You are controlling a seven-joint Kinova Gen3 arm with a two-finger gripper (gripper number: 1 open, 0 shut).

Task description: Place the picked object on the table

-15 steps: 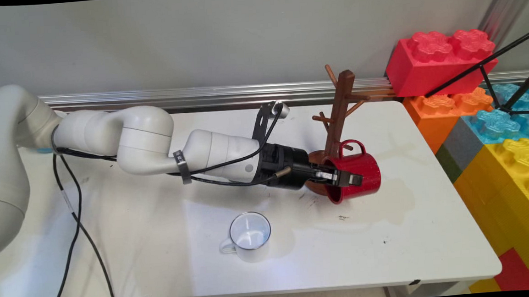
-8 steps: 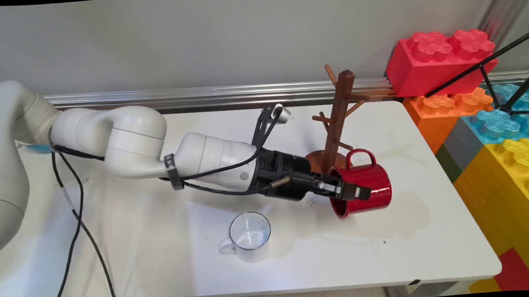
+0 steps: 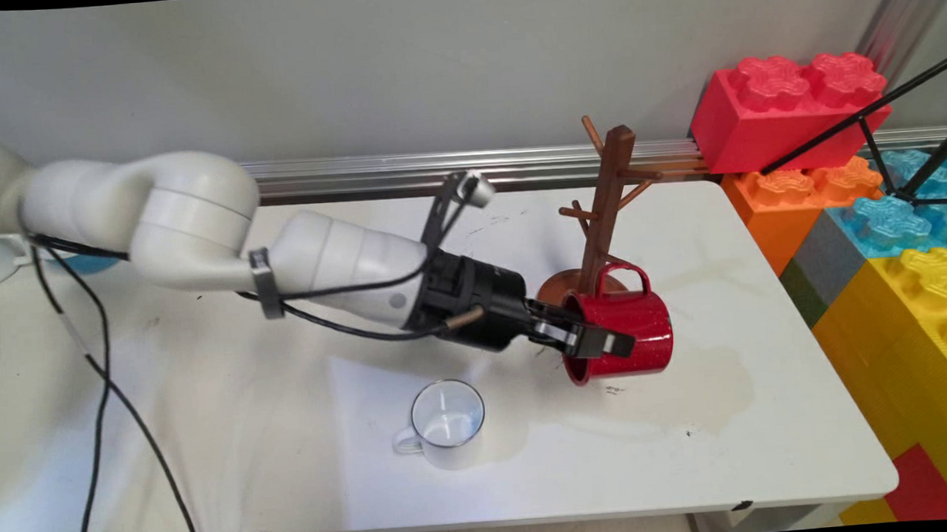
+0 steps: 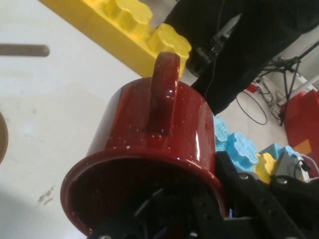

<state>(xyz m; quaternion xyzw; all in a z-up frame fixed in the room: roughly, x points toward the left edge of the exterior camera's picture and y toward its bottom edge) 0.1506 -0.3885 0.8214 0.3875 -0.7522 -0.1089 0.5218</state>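
Close behind the held red mug (tipped sideways) stands a mug tree.

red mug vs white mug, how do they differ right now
The red mug is tipped on its side, mouth facing the arm; the white mug stands upright on the table, mouth up. The claw grips the red mug by its rim; nothing touches the white mug. The red mug is held in the air in front of the brown mug tree; the white mug stands apart, nearer the table's front. Both have a single loop handle.
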